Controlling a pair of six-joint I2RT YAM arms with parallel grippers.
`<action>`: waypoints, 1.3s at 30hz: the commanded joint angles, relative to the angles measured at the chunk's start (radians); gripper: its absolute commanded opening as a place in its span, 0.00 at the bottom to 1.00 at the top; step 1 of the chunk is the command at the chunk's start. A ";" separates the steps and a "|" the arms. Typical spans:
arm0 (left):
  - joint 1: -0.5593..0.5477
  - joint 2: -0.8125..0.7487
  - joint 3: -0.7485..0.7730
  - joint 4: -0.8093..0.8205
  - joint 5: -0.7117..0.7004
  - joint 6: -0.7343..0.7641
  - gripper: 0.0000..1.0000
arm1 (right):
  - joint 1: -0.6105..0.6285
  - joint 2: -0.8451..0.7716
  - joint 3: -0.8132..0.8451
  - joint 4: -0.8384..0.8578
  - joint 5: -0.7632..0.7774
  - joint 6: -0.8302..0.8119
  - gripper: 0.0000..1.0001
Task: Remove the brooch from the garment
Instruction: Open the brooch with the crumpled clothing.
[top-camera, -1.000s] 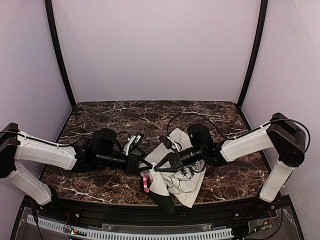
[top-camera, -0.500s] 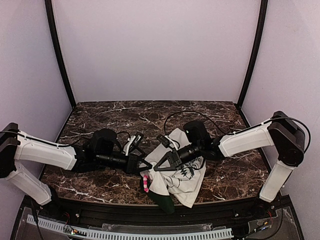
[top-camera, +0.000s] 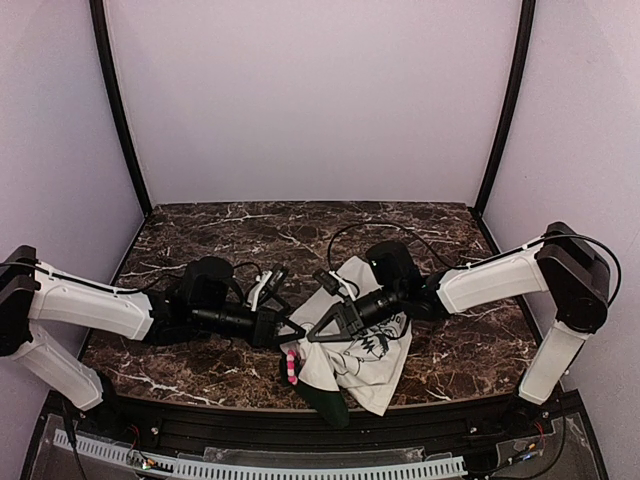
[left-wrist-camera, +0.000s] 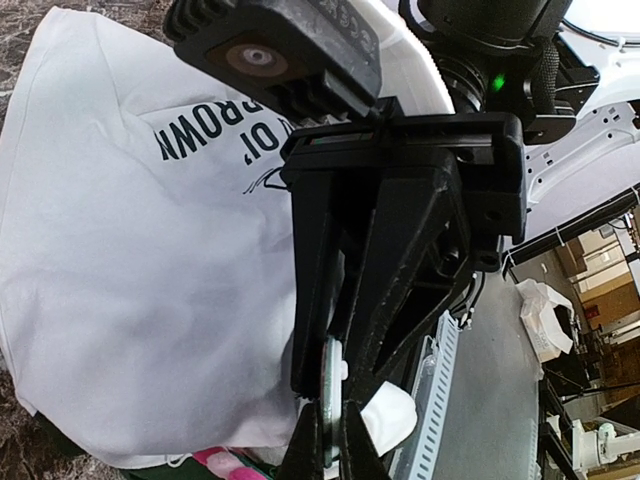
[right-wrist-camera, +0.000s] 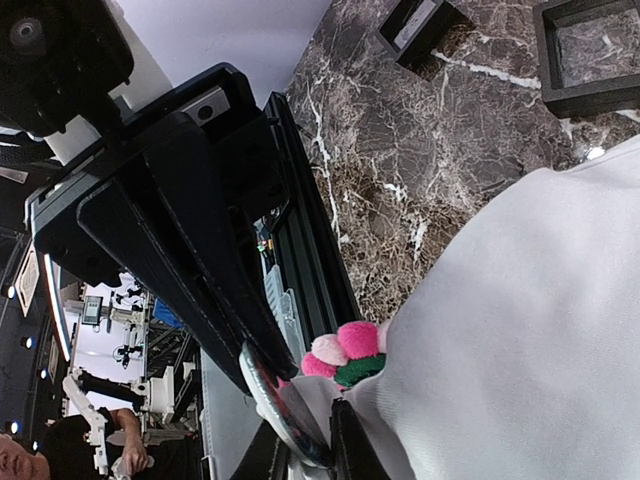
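Top external view: the left claw (top-camera: 291, 336) and right claw (top-camera: 316, 338) meet tip to tip at the edge of the shirt (top-camera: 372, 362), which lies crumpled on the tabletop (top-camera: 200, 235). The left claw is pressed fully closed right against the cloth; I cannot tell whether a fold is nipped in it. The brooch (top-camera: 291, 368) sits between the claws' tips, still on the shirt and held there. The right claw's jaws stand close together, but I cannot tell whether they grip cloth. In its wrist view the brooch is the shiny disc between its fingers.

I judge the step in hand to be steadying the cloth and working the brooch loose. Next, the right claw would need to pull away from the left claw.

Beyond the shirt from the right claw lie two black frames (right-wrist-camera: 590, 100); the better-seen one shows only marble inside
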 joint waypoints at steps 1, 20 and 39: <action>-0.057 -0.052 0.040 0.134 0.131 0.007 0.01 | -0.007 0.000 0.020 0.001 0.173 0.000 0.14; 0.001 -0.097 0.057 -0.164 -0.090 0.106 0.01 | -0.005 -0.145 -0.081 0.057 0.145 -0.012 0.71; 0.029 -0.080 0.130 -0.285 -0.238 0.132 0.01 | 0.183 -0.177 -0.050 -0.141 0.578 -0.063 0.67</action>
